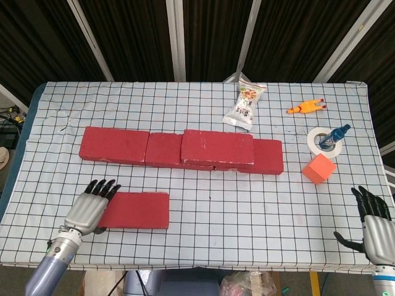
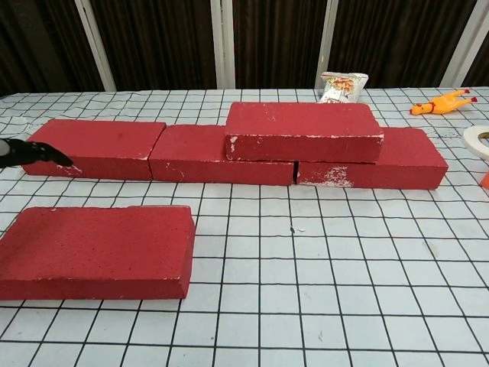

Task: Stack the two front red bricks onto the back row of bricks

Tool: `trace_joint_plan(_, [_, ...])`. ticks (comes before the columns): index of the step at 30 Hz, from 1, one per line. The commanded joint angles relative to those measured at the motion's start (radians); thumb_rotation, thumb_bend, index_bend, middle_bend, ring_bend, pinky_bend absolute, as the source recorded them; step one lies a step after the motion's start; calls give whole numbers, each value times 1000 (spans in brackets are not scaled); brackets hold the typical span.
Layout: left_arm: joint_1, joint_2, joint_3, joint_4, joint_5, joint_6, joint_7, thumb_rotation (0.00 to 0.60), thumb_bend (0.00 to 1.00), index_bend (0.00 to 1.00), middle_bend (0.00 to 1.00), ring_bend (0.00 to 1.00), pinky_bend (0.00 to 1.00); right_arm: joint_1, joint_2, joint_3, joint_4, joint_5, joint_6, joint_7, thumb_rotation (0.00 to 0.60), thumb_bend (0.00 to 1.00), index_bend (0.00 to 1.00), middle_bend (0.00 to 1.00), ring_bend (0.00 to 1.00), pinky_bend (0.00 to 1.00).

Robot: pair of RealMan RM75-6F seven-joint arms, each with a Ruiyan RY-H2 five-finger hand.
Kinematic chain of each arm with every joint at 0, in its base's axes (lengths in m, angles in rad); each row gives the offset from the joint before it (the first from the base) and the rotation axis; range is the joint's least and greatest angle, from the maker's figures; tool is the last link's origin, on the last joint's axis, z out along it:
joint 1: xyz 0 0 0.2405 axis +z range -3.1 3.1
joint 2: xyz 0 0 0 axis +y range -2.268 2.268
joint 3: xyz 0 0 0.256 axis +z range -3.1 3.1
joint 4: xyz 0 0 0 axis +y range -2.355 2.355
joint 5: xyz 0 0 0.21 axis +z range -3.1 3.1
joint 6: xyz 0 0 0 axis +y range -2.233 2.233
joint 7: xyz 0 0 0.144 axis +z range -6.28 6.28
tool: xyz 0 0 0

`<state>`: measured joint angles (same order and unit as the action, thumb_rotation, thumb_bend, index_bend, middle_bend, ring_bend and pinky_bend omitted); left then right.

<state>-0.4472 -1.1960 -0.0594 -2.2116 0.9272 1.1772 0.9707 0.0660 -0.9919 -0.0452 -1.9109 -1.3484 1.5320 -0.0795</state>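
One red brick (image 1: 133,210) is laid flat at the front left. Another, the stacked brick (image 1: 217,148), is set flat atop the back row (image 1: 114,145), right of centre.

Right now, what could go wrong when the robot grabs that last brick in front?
The left hand is only at the front brick's left end, so the long brick might tip or slip when lifted. The stacked brick already sits across two back-row bricks; bumping it might knock it askew.

a lab test bench: grid-patterned tablecloth (image 1: 203,216), dark curtain (image 1: 129,37) behind metal struts (image 1: 176,37).
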Motion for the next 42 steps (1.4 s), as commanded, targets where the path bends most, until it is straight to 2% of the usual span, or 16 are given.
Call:
trace_joint_plan(1, [-48,-61,7,19,-57,13,39,600,0,0,0,0,8,-3,-1,4,0,-3,-7,-4,600,184,22,0,0,0])
trace_joint_plan(22, [-155,-241,44,136,-183,120,114,600,0,0,6,0,12,-29,-1,41,3,-12,-32,-4,600,183,22,0,0,0])
trace_joint_plan(27, [-170,-270,50,157,-195,150,136,600,0,0,33,0,103,-33,-1,47,4,-12,-38,-3,600,184,22,0,0,0])
trace_joint_plan(33, [-189,-292,51,169,-227,167,151,600,0,4,76,0,109,-38,2,55,5,-8,-45,3,600,184,22,0,0,0])
trace_joint_plan(37, [-197,-296,54,171,-227,178,150,600,0,12,101,4,159,-41,3,60,4,-6,-46,2,600,184,22,0,0,0])
trace_joint_plan(42, [-206,-292,52,167,-223,193,147,600,0,41,146,68,195,-47,4,63,3,-8,-46,2,600,184,22,0,0,0])
